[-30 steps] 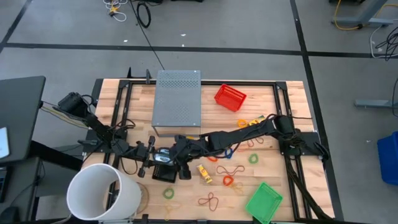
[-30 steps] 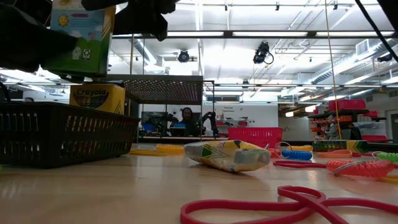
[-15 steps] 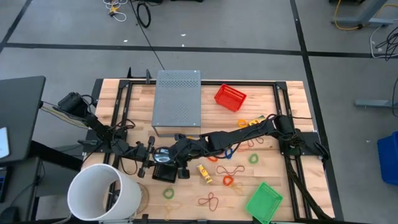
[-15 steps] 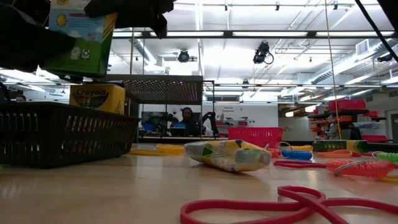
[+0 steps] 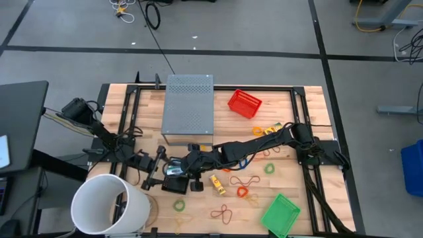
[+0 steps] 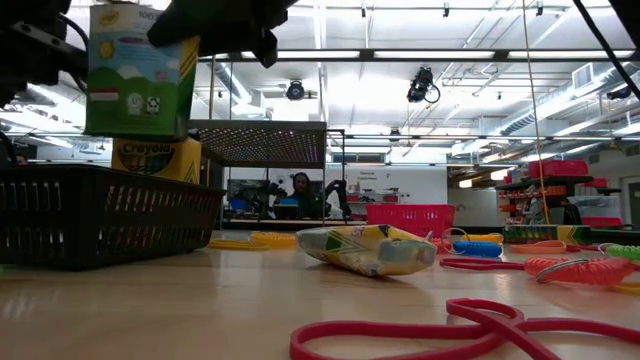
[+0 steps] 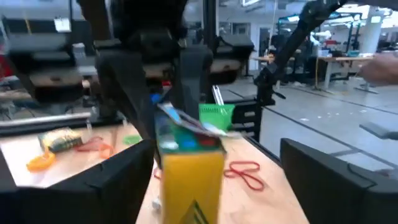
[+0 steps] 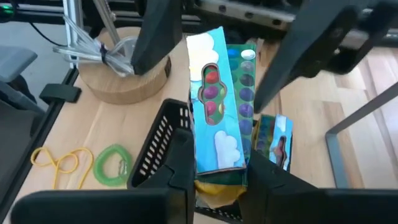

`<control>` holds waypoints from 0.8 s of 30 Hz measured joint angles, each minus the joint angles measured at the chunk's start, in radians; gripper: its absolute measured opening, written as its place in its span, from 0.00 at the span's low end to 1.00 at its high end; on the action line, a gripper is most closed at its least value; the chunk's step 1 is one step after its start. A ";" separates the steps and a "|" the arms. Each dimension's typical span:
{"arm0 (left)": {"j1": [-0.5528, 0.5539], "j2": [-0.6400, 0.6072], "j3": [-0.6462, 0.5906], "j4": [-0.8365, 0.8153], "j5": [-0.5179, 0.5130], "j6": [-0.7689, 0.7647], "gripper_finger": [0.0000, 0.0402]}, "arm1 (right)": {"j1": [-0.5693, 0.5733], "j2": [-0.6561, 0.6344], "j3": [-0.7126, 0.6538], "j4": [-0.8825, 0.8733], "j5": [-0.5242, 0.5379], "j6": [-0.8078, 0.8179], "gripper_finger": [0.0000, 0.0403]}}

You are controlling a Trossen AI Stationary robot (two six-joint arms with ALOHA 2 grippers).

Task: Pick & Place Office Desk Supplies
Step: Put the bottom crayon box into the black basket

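from above, the black basket (image 5: 175,185) near the table's (image 5: 310,198) front edge was mostly hidden under the two arms, and the box they met over could barely be made out there. the low view showed more: a crayon box (image 6: 140,72) hung upright above the basket (image 6: 100,212), its top cut off by the dark right gripper (image 6: 215,18), with a second yellow box (image 6: 157,157) standing inside the basket below it. in the right wrist view the right gripper (image 8: 214,165) was pinching the held box (image 8: 217,124) at its lower end, fingers pressed against both sides, over the basket rim (image 8: 163,134), where another box (image 8: 273,142) showed (partly covered by a finger). the left gripper (image 5: 157,173) sat just beside the box with its fingers spread; its own camera showed the box (image 7: 189,158) between them, blurred, and contact could not be told.

rubber bands lay scattered toward the table's right side and front edge: a red double loop (image 5: 223,212), a green ring (image 5: 179,205), an orange loop (image 5: 242,192). a loose crayon box (image 5: 217,184) lay flat beside the basket. a grey perforated case (image 5: 189,109) stood at the back edge, a red basket (image 5: 244,103) near it, a green basket (image 5: 280,215) at the front right corner, and a white bucket (image 5: 106,205) off the front left corner.
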 joint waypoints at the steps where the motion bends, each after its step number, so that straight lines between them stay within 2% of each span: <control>1: 0.000 0.000 0.000 0.010 -0.001 0.007 0.89 | 0.000 0.000 0.000 0.002 0.000 0.000 0.20; 11: 0.001 0.000 -0.001 0.101 -0.011 0.081 0.86 | 0.000 0.072 -0.001 0.026 -0.033 0.021 0.20; 16: 0.001 0.000 -0.001 0.112 -0.019 0.101 0.86 | 0.000 0.086 0.002 0.105 -0.043 0.021 0.20; 24: 0.001 0.000 0.000 0.116 -0.032 0.120 0.86 | -0.007 0.113 0.000 0.090 -0.041 0.014 0.20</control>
